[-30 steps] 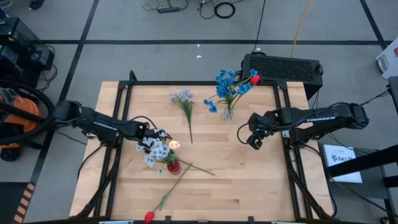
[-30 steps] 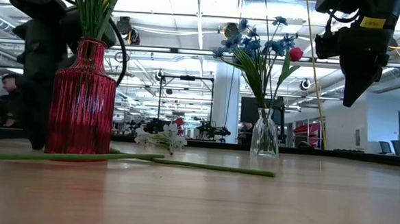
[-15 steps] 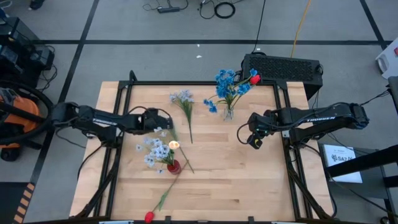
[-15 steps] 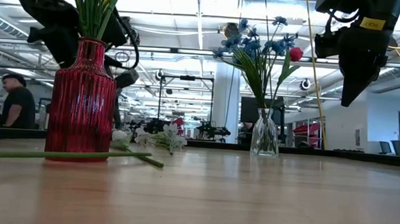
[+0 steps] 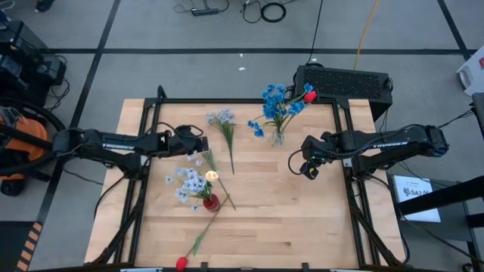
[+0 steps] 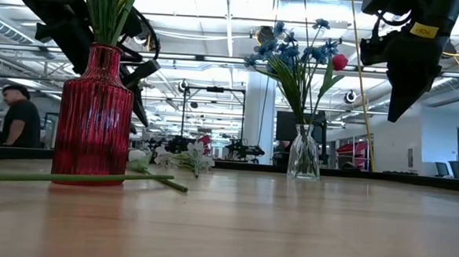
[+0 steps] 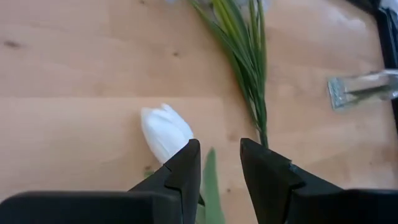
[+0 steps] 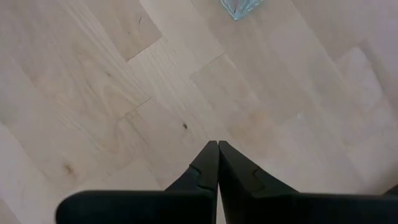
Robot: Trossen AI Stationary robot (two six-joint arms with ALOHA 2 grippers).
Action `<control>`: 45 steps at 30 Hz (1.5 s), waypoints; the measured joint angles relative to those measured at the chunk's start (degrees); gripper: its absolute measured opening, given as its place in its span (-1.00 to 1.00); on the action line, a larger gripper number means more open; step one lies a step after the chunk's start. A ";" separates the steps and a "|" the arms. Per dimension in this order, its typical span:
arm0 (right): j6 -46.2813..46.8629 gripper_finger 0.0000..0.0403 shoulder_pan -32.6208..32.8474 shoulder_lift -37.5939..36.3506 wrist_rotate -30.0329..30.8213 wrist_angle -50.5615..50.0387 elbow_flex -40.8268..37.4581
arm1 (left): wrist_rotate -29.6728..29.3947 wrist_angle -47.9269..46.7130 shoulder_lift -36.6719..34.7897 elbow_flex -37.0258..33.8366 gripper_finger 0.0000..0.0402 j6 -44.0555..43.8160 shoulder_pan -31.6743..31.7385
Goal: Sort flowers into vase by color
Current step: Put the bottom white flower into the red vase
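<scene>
Taking the red vase [image 5: 211, 202] as the landmark: a white tulip [image 7: 165, 132] lies flat on the table [image 5: 302, 219] just behind it, its stem [image 5: 218, 181] running from the bud at the far end back toward the vase and a little to the right. The bud is pale, closed and pointed, with a green leaf beneath it. The red vase already holds pale blue-white clusters [image 5: 189, 181] and one small white-yellow bloom [image 5: 212, 175]. A loose pale spray [image 5: 222, 119] lies farther behind the vase, its stem pointing roughly at it. A red tulip [image 5: 181, 262] lies in front, bud at the table's near edge. The clear vase [image 5: 277, 137], well to the right and behind, holds bright blue flowers [image 5: 274, 98] and a red bud [image 5: 309, 96].

The left gripper [image 7: 219, 155] reaches out low from the left, hovering over the white tulip's stem, fingers parted and seemingly empty. The right gripper [image 8: 217, 149] hangs clenched beside the clear vase.
</scene>
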 joint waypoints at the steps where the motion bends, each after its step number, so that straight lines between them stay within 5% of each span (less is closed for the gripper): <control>1: -0.32 -1.00 -0.01 0.00 0.54 0.00 0.00 | 0.83 0.41 0.21 0.00 -0.40 -0.01 0.00; 19: -2.18 -1.00 0.00 0.00 2.71 0.72 0.00 | 11.45 0.16 9.95 1.17 -0.40 -15.07 -0.57; 30: -3.68 -1.00 -0.01 0.00 3.02 0.70 0.00 | 11.80 -18.31 12.34 8.85 -0.40 -14.32 -0.57; 45: -3.86 -1.00 0.01 0.00 4.19 0.66 -0.02 | 9.84 -12.94 12.32 8.92 -0.40 -17.49 -0.57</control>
